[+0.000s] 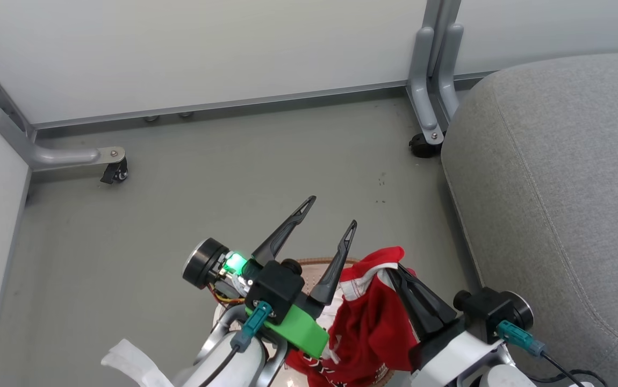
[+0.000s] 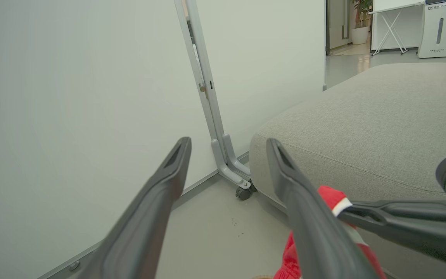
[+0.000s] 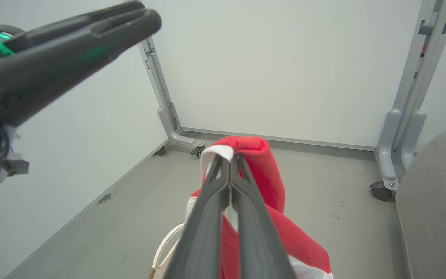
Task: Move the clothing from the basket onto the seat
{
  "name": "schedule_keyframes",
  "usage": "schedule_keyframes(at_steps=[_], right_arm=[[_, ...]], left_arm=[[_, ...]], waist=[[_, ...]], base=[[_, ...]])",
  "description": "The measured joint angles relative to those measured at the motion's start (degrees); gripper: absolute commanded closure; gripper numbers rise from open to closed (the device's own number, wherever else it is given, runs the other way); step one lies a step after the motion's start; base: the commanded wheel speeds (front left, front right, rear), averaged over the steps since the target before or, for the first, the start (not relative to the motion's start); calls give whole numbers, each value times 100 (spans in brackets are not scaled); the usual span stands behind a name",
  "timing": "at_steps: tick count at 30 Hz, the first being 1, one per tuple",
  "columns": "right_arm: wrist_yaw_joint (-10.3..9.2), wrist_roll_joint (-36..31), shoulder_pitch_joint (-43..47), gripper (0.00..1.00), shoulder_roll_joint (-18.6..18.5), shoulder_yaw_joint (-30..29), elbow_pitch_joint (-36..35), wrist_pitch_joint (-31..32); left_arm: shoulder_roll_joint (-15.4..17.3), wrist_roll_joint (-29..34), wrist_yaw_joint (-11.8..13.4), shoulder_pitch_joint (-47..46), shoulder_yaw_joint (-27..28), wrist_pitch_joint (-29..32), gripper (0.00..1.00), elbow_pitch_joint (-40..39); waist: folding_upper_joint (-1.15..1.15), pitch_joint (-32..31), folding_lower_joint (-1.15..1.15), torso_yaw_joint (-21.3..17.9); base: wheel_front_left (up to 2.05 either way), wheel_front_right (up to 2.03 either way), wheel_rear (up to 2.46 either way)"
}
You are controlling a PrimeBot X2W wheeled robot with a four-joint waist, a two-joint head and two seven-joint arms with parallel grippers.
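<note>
My right gripper (image 1: 393, 270) is shut on a fold of the red clothing (image 1: 369, 322), which has white stripe trim. The cloth hangs from it above the basket (image 1: 313, 263), whose brown rim peeks out behind my arms. In the right wrist view the right gripper's fingers (image 3: 229, 162) pinch the clothing (image 3: 260, 166), with a white basket handle (image 3: 162, 250) below. My left gripper (image 1: 331, 212) stands open and empty just left of the cloth, its fingertips (image 2: 184, 144) spread wide. The grey seat (image 1: 556, 188) lies to the right.
White partition panels stand behind and to the left on grey feet with casters (image 1: 427, 144) (image 1: 116, 171). The grey floor (image 1: 234, 177) stretches between them and the seat's rounded edge (image 2: 324, 155). A white strap (image 1: 131, 361) hangs by my left forearm.
</note>
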Motion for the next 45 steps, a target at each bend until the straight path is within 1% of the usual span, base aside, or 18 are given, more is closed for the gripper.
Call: schedule_keyframes(at_steps=[5, 10, 14, 17, 22, 26, 33, 40, 42, 45], right_arm=[[0, -26, -62, 100, -4, -65, -44, 0], [0, -92, -107, 100, -8, -274, -130, 0], [0, -153, -170, 100, 2, -474, -236, 0], [0, -168, -176, 100, 36, -677, -325, 0], [0, -191, -185, 100, 67, -857, -474, 0], [0, -174, -192, 100, 109, -1000, -615, 0], [0, -183, -147, 100, 179, -1131, -847, -1], [0, -193, -29, 100, 252, -1247, -1043, -1], [0, -194, -10, 100, 266, -1284, -1102, -1], [0, -212, 89, 100, 286, -1471, -1254, 0]], left_arm=[[52, -73, -35, 5, -9, -33, 0, -4], [142, -143, -34, 69, 19, -73, 0, 5], [202, -171, 25, 144, 66, -109, 0, 8], [256, -174, 22, 219, 35, -123, 0, 18], [349, -156, -19, 240, -10, -157, 0, 22], [376, -156, -9, 245, -14, -175, 0, 18], [448, -108, -102, 231, -91, -182, 0, 14], [594, -42, -163, 132, -155, -122, 0, -26], [630, -7, -193, 87, -175, -89, 0, -69], [657, 22, -312, -45, -267, 9, 0, -126]], waist=[[0, 57, 0, -41], [0, 137, 0, -159], [0, 208, 0, -321], [0, 272, 0, -469], [0, 392, 0, -736], [0, 511, 0, -1031], [0, 730, 0, -1595], [0, 948, 0, -2217], [0, 1015, 0, -2380], [0, 1177, 0, -2590]], base=[[0, 0, 0], [0, 0, 0], [0, 0, 0], [0, 0, 0], [0, 0, 0], [0, 0, 0], [0, 0, 0], [0, 0, 0], [0, 0, 0], [0, 0, 0]])
